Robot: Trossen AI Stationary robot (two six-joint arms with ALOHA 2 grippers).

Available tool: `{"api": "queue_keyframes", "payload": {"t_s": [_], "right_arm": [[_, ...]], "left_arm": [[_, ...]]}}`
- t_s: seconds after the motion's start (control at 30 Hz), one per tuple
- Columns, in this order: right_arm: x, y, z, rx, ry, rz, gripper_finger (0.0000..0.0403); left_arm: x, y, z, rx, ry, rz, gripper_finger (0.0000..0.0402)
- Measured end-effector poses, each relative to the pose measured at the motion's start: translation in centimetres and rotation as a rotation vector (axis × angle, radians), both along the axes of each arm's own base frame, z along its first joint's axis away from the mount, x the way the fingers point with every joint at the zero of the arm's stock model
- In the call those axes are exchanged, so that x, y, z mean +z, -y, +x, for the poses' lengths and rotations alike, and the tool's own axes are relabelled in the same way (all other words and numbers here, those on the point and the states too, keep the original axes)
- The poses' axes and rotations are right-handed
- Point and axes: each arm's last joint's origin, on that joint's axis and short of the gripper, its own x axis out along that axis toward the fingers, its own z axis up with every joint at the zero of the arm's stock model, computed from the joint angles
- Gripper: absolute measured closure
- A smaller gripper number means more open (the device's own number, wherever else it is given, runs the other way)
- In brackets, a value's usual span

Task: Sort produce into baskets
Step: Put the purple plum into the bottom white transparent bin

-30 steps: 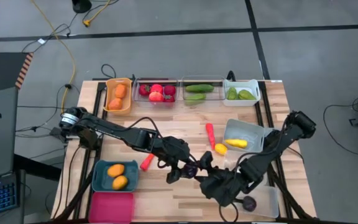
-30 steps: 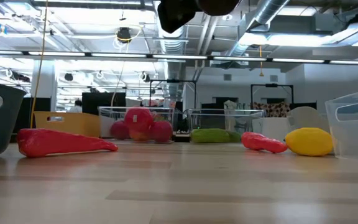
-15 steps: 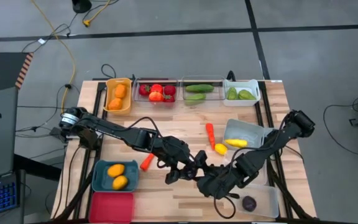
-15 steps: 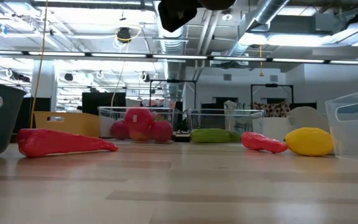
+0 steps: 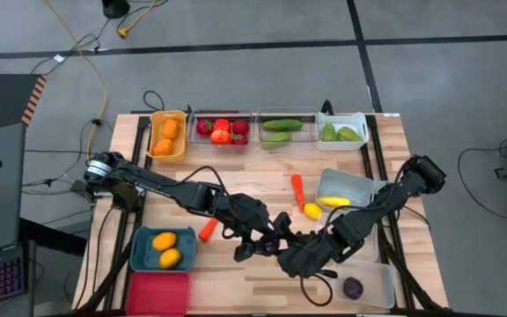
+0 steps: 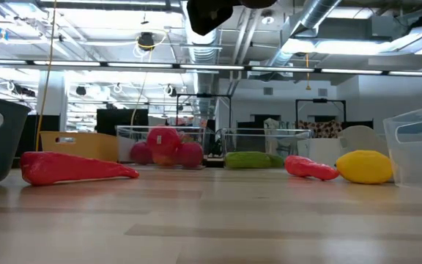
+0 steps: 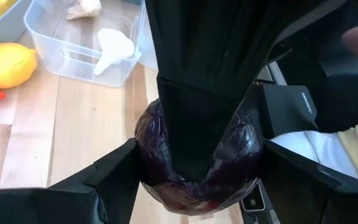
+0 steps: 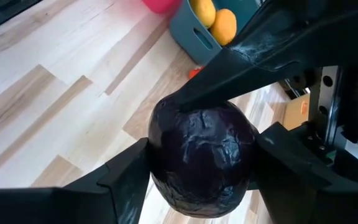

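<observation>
With both the left gripper (image 5: 267, 236) and the right gripper (image 5: 290, 255) gripping the round, wrinkled dark purple toy vegetable (image 7: 197, 155) at lower centre of the high view, above the wooden bench (image 5: 253, 180), the left fingers (image 7: 114, 177) should release only once the right fingers (image 8: 126, 174) hold firm.

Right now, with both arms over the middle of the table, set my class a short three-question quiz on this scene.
1. True or false: the teal bin holds two orange fruits.
2. What is clamped between the left pincer and the right pincer at once? A: a yellow lemon. B: a dark purple ball. C: a green cucumber.
3. What colour is the empty bin beside the teal one, at the table's corner?

Key: 1 true; 2 B; 3 red.
</observation>
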Motion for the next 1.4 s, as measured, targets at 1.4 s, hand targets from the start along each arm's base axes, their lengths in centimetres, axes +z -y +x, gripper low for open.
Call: {"api": "queue_keyframes", "payload": {"t_s": [1.4], "right_arm": [[0.04, -0.03, 0.05, 0.003, 0.003, 0.014, 0.0121]], "left_arm": [[0.05, -0.22, 0.13, 0.069, 0.01, 0.025, 0.0065]]}}
